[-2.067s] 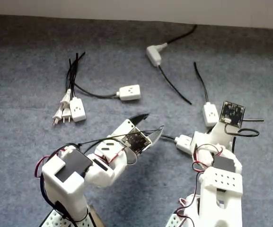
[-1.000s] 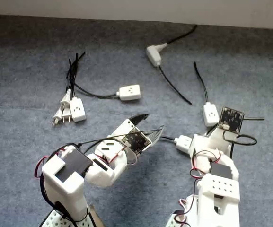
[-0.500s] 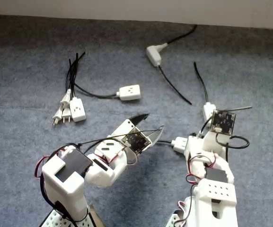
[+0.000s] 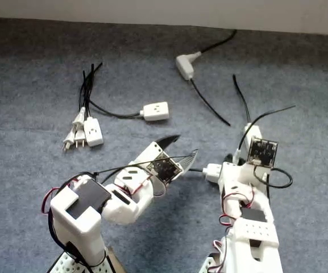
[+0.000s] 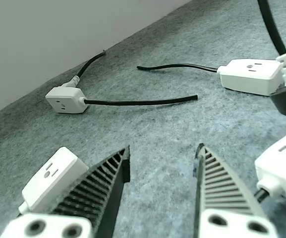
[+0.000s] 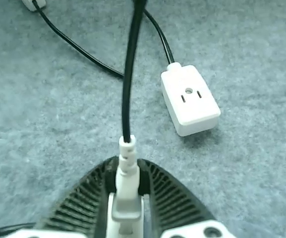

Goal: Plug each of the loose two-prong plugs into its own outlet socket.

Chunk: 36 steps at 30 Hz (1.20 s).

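As the right gripper [image 6: 126, 163], clamped on a white two-prong plug [image 6: 126, 196], has swung toward the partly open left gripper [image 5: 160, 163] near the grey mat's [image 4: 33, 68] middle, its black cord [image 4: 269, 115] has lifted clear. An outlet socket [image 6: 190, 99] lies just beyond, unfilled.

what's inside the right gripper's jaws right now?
The right gripper is shut on a white plug. Its black cord runs out past the fingertips. The prongs are covered by the fingers, so their direction can't be seen.
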Available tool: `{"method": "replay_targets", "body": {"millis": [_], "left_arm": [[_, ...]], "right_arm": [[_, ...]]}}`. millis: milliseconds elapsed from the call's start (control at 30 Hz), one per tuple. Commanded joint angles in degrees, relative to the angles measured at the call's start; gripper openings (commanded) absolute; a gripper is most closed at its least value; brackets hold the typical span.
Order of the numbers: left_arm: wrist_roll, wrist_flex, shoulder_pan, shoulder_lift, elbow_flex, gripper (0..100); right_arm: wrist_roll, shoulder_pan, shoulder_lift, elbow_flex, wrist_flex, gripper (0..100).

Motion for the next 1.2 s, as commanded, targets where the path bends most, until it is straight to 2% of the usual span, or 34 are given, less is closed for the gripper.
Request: {"method": "replay_targets", "body": {"millis": [0,133,533,700,767,1067,1167], "left_arm": [[-0.3,0.2,-0.6,-1.3,-1.4,21],[-0.3,0.2,-0.7,-1.3,-1.5,21],[-0.3,0.2,-0.7,-1.3,-1.5,21],[-0.3,0.2,-0.6,-1.3,-1.5,21],[-0.3,0.2,-0.6,-1.3,-1.4,21],[-0.3,0.2,-0.7,-1.3,-1.5,21],[-0.3,0.2,-0.7,-1.3,-1.5,21]], "right_arm": [[0.8,1.0,-1.2,6.5,-5.8,0.5],[0.7,1.4,-7.8,7.1,0.0,0.5],[0.8,0.9,-44.3,7.3,33.5,0.5],[3.4,1.0,-52.2,7.3,43.4,0.5],[5.4,1.2,-52.4,7.3,43.6,0.5],[5.6,1.2,-51.9,7.3,37.0,0.5],[12.3,1.4,-51.9,7.3,37.0,0.5]]}}
